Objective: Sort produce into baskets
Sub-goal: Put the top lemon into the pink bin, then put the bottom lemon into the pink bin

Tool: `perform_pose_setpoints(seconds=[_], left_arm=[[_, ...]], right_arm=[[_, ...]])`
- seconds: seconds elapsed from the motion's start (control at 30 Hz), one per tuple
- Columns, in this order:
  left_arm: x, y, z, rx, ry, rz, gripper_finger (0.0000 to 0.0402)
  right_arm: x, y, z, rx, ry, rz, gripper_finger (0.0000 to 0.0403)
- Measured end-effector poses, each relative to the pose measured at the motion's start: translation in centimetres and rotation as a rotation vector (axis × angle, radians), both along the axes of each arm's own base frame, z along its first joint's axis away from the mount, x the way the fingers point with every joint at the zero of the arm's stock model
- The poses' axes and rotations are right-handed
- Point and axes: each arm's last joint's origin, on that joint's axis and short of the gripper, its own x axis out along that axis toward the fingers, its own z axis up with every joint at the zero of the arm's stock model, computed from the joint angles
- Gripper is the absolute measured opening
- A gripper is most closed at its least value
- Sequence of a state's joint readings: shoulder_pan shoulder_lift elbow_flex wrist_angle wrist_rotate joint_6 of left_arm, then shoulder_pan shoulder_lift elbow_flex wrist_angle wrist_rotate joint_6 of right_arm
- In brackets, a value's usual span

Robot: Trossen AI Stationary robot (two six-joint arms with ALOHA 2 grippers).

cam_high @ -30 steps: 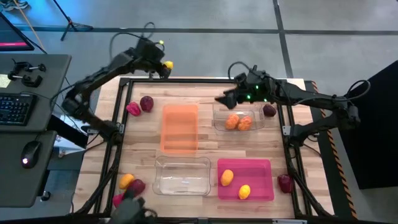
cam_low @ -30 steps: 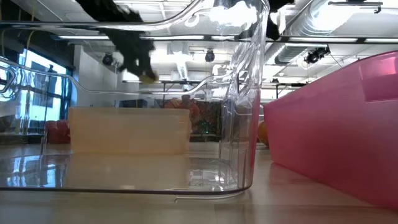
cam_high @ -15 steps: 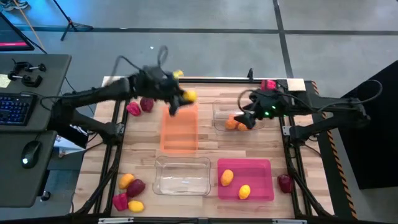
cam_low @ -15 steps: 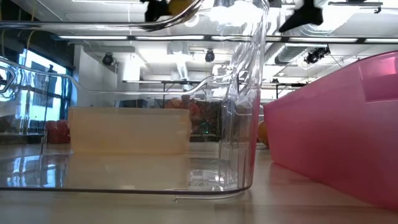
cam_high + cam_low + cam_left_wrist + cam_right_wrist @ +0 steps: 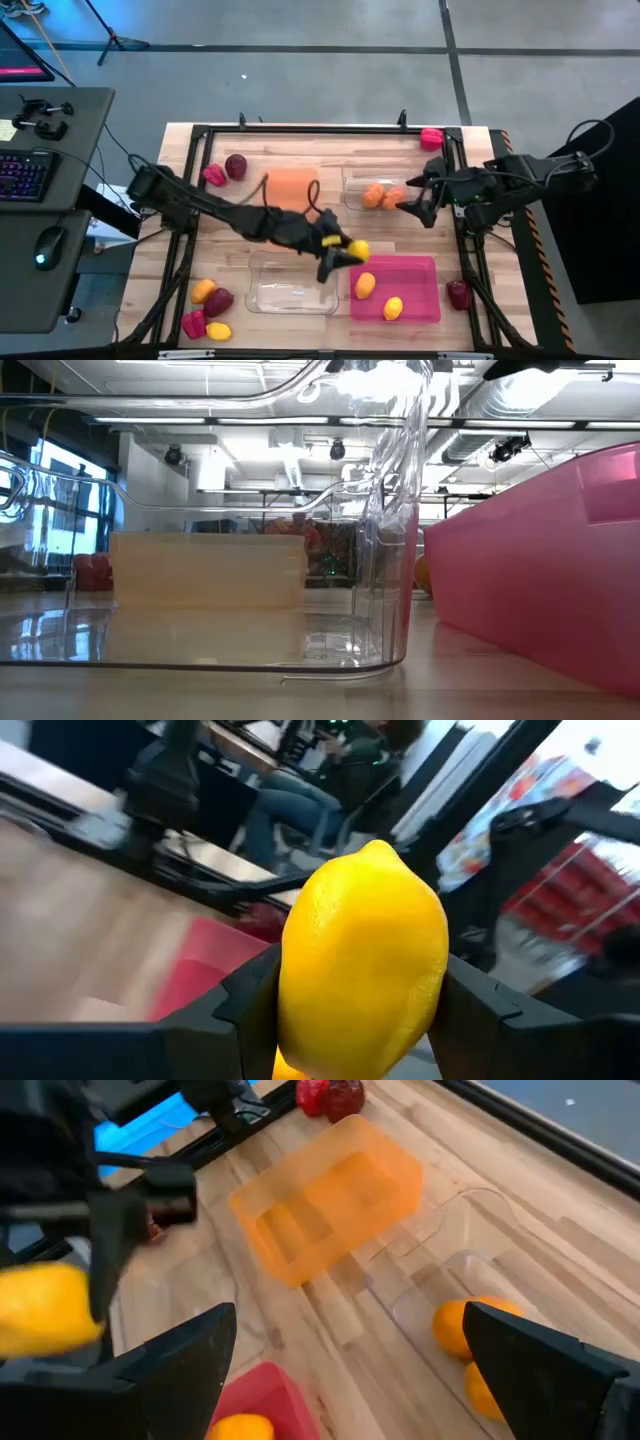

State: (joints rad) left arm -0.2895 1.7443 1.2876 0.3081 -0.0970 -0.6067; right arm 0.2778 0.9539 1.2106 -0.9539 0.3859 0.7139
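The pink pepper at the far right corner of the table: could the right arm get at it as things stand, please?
Probably yes. The pink pepper lies alone on the bare table edge, with nothing on top of it. The right gripper is open, empty and hovers beside the clear basket close by. The left gripper is busy with a lemon.

I'm seeing the left gripper [image 5: 340, 256] reaching far across the middle, fingers clamping something. The right gripper [image 5: 420, 203] is hanging open at the right.

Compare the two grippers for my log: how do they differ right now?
The left gripper is shut on a yellow lemon at the magenta-pink plastic tray. The right gripper is open, holding nothing, beside the clear plastic tray with oranges. Both hang above the table.
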Motion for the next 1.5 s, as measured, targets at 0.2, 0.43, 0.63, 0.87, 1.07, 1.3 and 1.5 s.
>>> perform_pose_setpoints(seconds=[0.2,0.43,0.63,0.87,1.07,1.3,1.5], left_arm=[[1.4,-1.2,-2.2,-0.119,-0.009,-0.007,0.0184],[2.5,0.0,-4.2,-0.102,0.036,0.019,0.0184],[3.4,1.6,-5.1,-0.080,0.031,-0.018,0.0191],[4.5,1.7,-6.2,-0.064,0.034,-0.167,0.0260],[4.6,1.4,-5.5,0.017,-0.010,-0.254,0.0314],[4.4,3.6,-4.7,-0.044,0.024,-0.402,0.0321],[1.2,4.6,-3.3,-0.054,0.141,-0.454,0.0321]], right_arm=[[-0.2,0.9,0.0,0.035,-0.008,0.027,0.0379],[0.1,1.5,-0.2,0.019,-0.017,-0.028,0.0379],[1.1,1.8,-0.7,0.016,0.004,-0.056,0.0379],[1.7,2.0,-1.0,0.011,0.011,-0.058,0.0379],[1.6,1.9,-0.8,-0.005,-0.009,-0.081,0.0379],[1.5,1.9,-0.8,-0.011,-0.014,-0.089,0.0379],[1.4,1.8,-0.9,-0.036,0.000,-0.091,0.0379]])
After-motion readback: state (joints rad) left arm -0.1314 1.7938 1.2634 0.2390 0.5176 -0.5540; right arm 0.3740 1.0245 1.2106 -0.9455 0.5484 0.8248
